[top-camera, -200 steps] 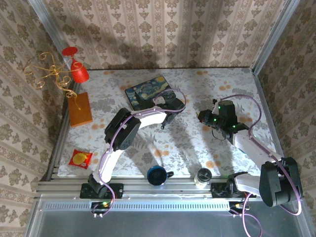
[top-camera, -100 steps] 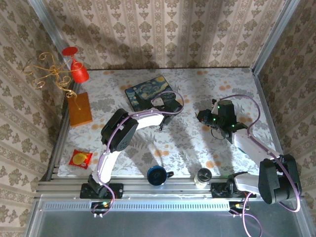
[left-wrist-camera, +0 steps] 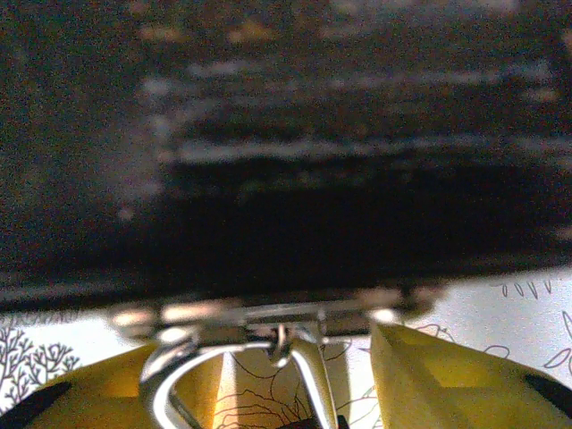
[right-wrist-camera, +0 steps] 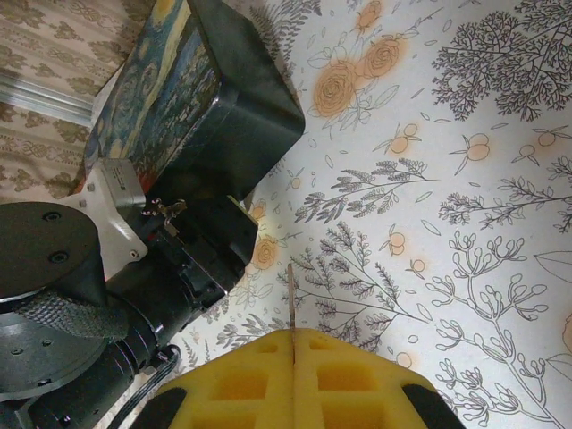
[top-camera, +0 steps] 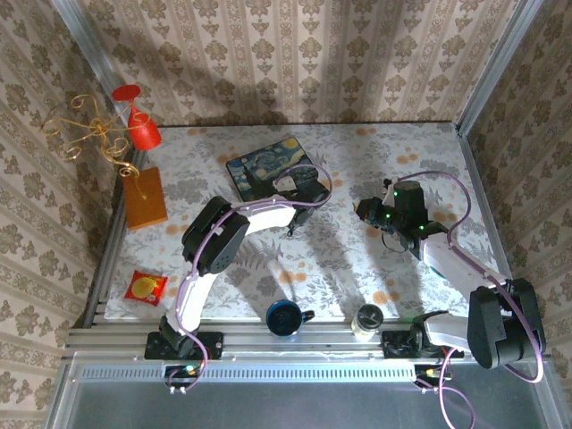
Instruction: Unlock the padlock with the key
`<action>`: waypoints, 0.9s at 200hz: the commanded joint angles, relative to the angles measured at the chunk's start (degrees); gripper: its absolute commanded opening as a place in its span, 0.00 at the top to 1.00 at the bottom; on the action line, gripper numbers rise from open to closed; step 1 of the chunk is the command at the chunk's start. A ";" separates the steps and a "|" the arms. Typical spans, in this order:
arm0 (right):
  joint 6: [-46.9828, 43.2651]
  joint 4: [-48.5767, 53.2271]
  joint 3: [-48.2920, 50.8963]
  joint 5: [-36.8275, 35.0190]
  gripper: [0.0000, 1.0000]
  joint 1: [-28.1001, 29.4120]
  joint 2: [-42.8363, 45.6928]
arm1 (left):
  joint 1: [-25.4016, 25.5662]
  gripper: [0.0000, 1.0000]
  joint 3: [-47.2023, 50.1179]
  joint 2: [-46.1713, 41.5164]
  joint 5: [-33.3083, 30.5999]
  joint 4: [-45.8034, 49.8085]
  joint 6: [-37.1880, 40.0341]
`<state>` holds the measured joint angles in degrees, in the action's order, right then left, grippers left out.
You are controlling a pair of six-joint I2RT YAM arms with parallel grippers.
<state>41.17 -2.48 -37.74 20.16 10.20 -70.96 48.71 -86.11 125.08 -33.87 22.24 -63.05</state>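
Observation:
The painted tin (top-camera: 268, 165) lies at the back middle of the table. My left gripper (top-camera: 298, 191) is pressed up to its dark front wall (left-wrist-camera: 295, 179). In the left wrist view the padlock's silvery shackle (left-wrist-camera: 161, 382) hooks through the tin's small clasp (left-wrist-camera: 279, 315). It lies between my yellow pads (left-wrist-camera: 429, 375), and its body is cut off by the bottom edge. My left gripper (left-wrist-camera: 268, 357) is still part open around it, tilted down toward the tin. My right gripper (top-camera: 371, 213) (right-wrist-camera: 293, 338) hovers to the right, shut on the key (right-wrist-camera: 291, 299), whose thin blade points toward the tin (right-wrist-camera: 206, 98).
A red glass on a gold wire stand (top-camera: 134, 125) and an orange block (top-camera: 145, 197) sit at the left edge. A red-yellow packet (top-camera: 145, 286) lies front left. A blue cup (top-camera: 284, 317) and a small jar (top-camera: 367, 320) stand near the front rail. Flowered cloth lies between the grippers.
My left gripper has edged a little closer to the tin's front. The right gripper with the key has hardly moved.

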 commanded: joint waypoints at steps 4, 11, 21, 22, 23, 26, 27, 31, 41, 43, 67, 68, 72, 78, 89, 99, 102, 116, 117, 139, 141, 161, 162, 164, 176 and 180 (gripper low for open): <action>0.91 -0.86 0.03 0.67 1.00 -0.28 0.00 | 0.72 0.50 0.91 -0.63 1.79 2.99 -1.51; 0.93 -0.85 0.04 0.69 1.00 -0.31 -0.06 | 0.77 0.51 0.85 -0.49 1.79 3.02 -1.47; 0.91 -0.81 0.12 0.66 1.00 -0.31 -0.09 | 0.77 0.51 0.69 -0.21 1.87 3.37 -1.72; 0.92 -0.83 0.12 0.66 1.00 -0.29 -0.07 | 0.82 0.51 0.68 -0.20 1.87 3.40 -1.79; 0.88 -0.85 0.12 0.71 1.00 -0.27 -0.11 | 0.84 0.52 0.68 -0.19 1.87 3.45 -1.79; 0.93 -0.86 0.12 0.68 1.00 -0.27 -0.09 | 0.86 0.52 0.60 -0.11 1.87 3.56 -1.93; 0.93 -0.86 0.12 0.68 1.00 -0.27 -0.12 | 0.86 0.52 0.59 -0.10 1.92 3.62 -1.96; 0.93 -0.84 0.12 0.68 1.00 -0.31 -0.07 | 0.85 0.53 0.59 -0.11 1.88 3.83 -2.24; 0.93 -0.78 0.16 0.58 1.00 -0.28 -0.04 | 1.08 0.54 0.76 -0.10 1.62 4.04 -2.75; 0.93 -0.77 0.20 0.58 1.00 -0.28 -0.05 | 1.05 0.55 0.81 -0.12 1.61 4.04 -2.84; 1.02 -0.57 0.25 0.45 1.00 -0.29 0.03 | 1.82 0.58 0.83 -0.18 1.08 5.12 -3.73; 1.02 -0.54 0.27 0.47 1.00 -0.28 0.07 | 1.83 0.58 0.84 -0.18 1.08 5.11 -3.74; 1.02 -0.58 0.29 0.41 1.00 -0.27 0.14 | 2.02 0.58 0.81 -0.18 1.08 5.22 -3.86; 1.04 -0.63 0.29 0.42 1.00 -0.27 0.17 | 2.19 0.58 0.76 -0.18 1.08 5.40 -3.98; 1.11 -0.68 0.29 0.41 1.00 -0.28 0.16 | 2.56 0.58 0.93 -0.18 1.02 5.60 -4.18; 1.11 -0.67 0.29 0.42 1.00 -0.29 0.25 | 2.86 0.59 1.11 -0.27 1.13 5.53 -4.28; 1.10 -0.68 0.29 0.41 1.00 -0.27 0.25 | 2.94 0.59 1.24 -0.27 1.17 5.56 -4.28; 1.09 -0.55 0.21 0.40 1.00 -0.29 0.35 | 3.09 0.68 1.44 -0.36 1.26 5.50 -4.50; 1.10 -0.53 0.21 0.45 1.00 -0.28 0.32 | 3.12 0.69 1.46 -0.36 1.26 5.47 -4.52; 1.11 -0.52 0.29 0.40 1.00 -0.26 0.36 | 2.97 0.70 1.73 -0.75 0.59 5.40 -4.07; 1.11 -0.56 0.29 0.40 1.00 -0.26 0.38 | 2.84 0.70 1.69 -0.79 0.46 5.37 -3.96; 1.11 -0.42 0.38 0.44 1.00 -0.27 0.48 | 2.28 0.70 1.82 -1.39 0.18 5.03 -2.56; 1.11 -0.42 0.38 0.42 1.00 -0.27 0.48 | 2.28 0.70 1.82 -1.44 0.24 5.02 -2.45; 1.11 -0.46 0.43 0.43 1.00 -0.26 0.54 | 2.20 0.70 1.86 -1.53 0.28 4.94 -2.26; 1.03 -0.28 0.56 0.40 1.00 -0.31 0.65 | 1.75 0.71 1.99 -2.09 1.41 4.53 -1.08; 1.02 -0.22 0.56 0.40 1.00 -0.27 0.72 | 1.61 0.71 1.98 -2.37 1.90 4.49 -0.83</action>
<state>42.02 -2.63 -37.74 20.14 10.20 -70.96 50.63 -85.82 124.86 -35.55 24.16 -66.04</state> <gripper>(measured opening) 0.060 0.313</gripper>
